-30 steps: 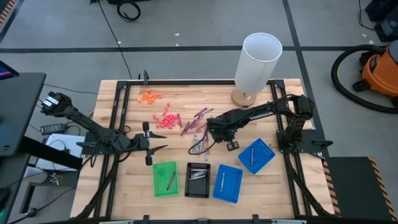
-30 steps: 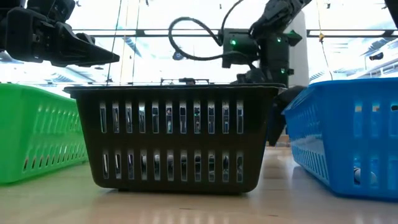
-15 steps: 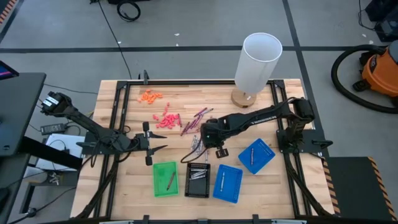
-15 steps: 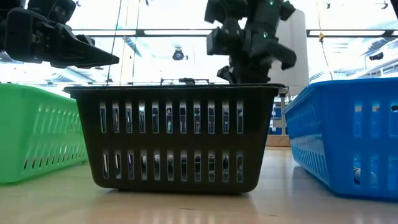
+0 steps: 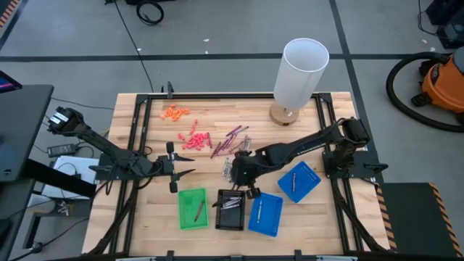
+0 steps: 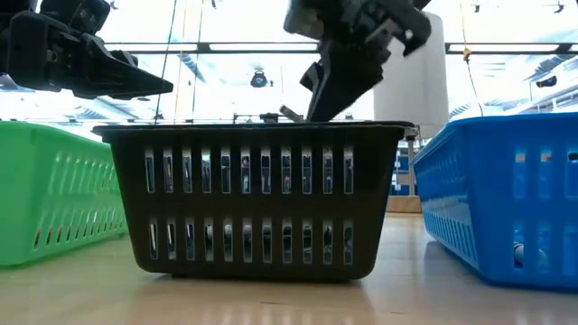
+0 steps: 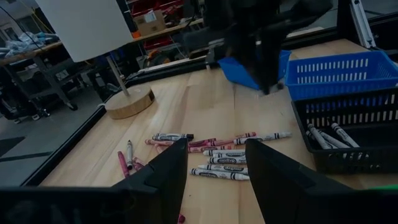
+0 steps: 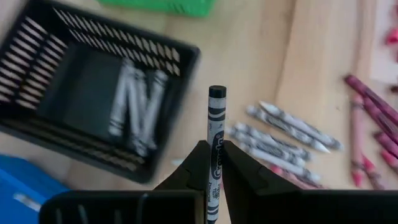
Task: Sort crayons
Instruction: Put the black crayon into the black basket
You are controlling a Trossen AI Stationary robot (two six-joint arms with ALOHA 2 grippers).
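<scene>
At the desk's (image 5: pixel 145 145) left edge: left gripper (image 5: pixel 184 172) idle, fingers spread, holding nothing. Further right, above the black tray's (image 5: pixel 230 212) far rim: right gripper (image 5: pixel 245 190) clamped on one grey crayon (image 8: pixel 216 152). Step in hand, as judged: delivery of that crayon to the black tray, beside the grey ones already inside. Next move: advance over the tray centre, then release. Long axis across the fingers, free end pointing out sideways from the fingertips.
</scene>
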